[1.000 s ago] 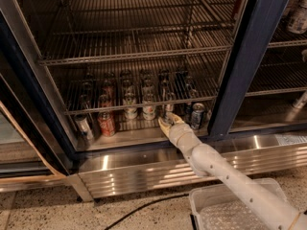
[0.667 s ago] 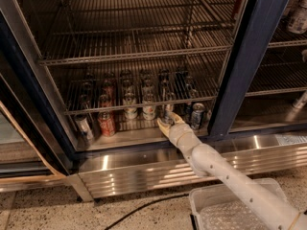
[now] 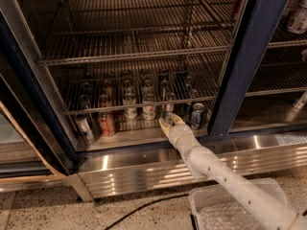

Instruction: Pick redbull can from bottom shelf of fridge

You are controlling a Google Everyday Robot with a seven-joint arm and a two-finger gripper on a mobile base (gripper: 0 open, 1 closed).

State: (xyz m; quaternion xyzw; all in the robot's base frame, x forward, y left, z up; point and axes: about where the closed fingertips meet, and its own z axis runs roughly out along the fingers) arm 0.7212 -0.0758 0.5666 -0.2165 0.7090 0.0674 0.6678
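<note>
The gripper [image 3: 166,122] is low at the front of the bottom shelf [image 3: 139,137], right at the redbull can [image 3: 168,109] — gripping or not, I cannot tell. The pale can [image 3: 149,110] stands just beside — a sideways push could tip it, I think.

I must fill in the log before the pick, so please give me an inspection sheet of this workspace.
Surface: bottom shelf, pale metal, carrying rows of cans.
Job's things: redbull can, upright near the shelf front, inside the fridge.
Clutter: red can, navy can, more cans behind.
Grippers: gripper at the redbull can's base; contact unclear.
Cables: black cable on the floor.
Surroundings: white bin beneath the arm.
</note>
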